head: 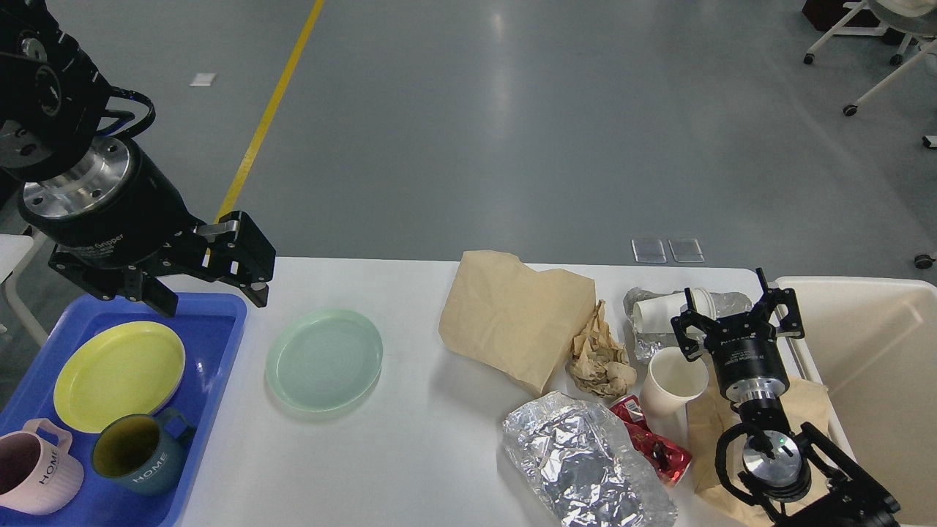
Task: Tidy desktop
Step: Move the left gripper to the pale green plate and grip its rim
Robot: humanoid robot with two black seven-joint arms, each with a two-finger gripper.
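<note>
The white desktop (410,446) holds a pale green plate (323,359), a brown paper bag (512,315), crumpled brown paper (599,356), a crumpled foil sheet (585,461), a crushed red can (655,443), an upright white paper cup (673,380) and a paper cup lying on its side (659,311). My left gripper (212,301) is open and empty above the far right corner of the blue tray (219,322), left of the green plate. My right gripper (734,307) is open and empty, just right of the two paper cups.
The blue tray holds a yellow plate (117,373), a pink mug (33,476) and a teal mug (139,454). A beige bin (878,351) stands off the desk's right end. More brown paper (706,439) lies under my right arm.
</note>
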